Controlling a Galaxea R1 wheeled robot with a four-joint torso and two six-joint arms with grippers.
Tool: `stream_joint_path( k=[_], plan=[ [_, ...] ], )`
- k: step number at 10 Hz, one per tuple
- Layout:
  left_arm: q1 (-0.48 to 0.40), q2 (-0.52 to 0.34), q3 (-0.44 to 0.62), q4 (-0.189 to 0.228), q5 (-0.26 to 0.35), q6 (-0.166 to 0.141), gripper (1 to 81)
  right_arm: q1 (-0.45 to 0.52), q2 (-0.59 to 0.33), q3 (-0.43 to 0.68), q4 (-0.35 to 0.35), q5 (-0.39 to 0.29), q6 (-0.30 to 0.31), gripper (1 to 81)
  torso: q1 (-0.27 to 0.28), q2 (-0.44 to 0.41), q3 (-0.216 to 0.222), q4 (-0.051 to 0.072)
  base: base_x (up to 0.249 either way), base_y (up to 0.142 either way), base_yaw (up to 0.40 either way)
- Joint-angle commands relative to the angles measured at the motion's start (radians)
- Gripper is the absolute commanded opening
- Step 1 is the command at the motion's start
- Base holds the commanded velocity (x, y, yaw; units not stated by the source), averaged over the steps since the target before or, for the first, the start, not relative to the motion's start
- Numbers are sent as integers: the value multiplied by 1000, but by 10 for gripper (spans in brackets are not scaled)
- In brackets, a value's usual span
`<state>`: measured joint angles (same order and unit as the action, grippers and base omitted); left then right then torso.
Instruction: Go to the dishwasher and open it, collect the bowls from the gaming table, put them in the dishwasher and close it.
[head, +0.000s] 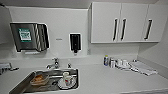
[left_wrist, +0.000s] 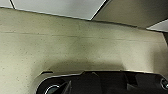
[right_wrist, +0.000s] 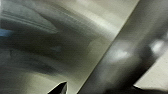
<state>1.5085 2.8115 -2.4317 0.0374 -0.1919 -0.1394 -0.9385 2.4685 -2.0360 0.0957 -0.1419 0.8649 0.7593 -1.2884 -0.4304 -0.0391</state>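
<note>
Head view is looking down over a white counter (head: 107, 80) in a kitchenette, with a steel sink (head: 17, 86) holding a brownish bowl (head: 39, 79) and a cup on a plate (head: 67, 80), a tap (head: 53, 63) behind it, a paper-towel dispenser (head: 28, 36) and a dark soap dispenser (head: 75, 42) on the wall, white wall cabinets (head: 125, 22), and small bottles and cups (head: 115, 62) beside a folded cloth (head: 143, 68).

In the right wrist view, the camera is sitting very close to a brushed grey metal surface (right_wrist: 62, 37), with a thick grey bar (right_wrist: 125, 57) running diagonally just beside it. I judge this to be the dishwasher front and its handle, close up against the right arm, though blur is making that uncertain. In the left wrist view, the arm is hanging over a pale speckled floor (left_wrist: 62, 50), well apart from anything of the task.

Whether the fingers of either gripper are spread or pressed together, I cannot tell.

The step in hand appears to be the first one: reaching the dishwasher and opening it. No green bowls and no gaming table are showing near either arm. Opening calls for the right gripper closing squarely around the bar, then pulling outward and down along the door's arc without slipping off.
</note>
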Motion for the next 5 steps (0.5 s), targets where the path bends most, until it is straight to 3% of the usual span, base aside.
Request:
stream_joint_path(
  k=[1, 5],
  plan=[
    [-67, -20, 3, -1, 32, -2, 811, 13, 19, -116, -24, -220, -24, 811, 0, 0, 0, 0, 0, 0, 0],
    [-67, -13, 3, 1, 29, -2, 811, -38, -26, -92, -27, -216, -44, 811, 0, 0, 1, 0, 0, 0, 0]
  ],
)
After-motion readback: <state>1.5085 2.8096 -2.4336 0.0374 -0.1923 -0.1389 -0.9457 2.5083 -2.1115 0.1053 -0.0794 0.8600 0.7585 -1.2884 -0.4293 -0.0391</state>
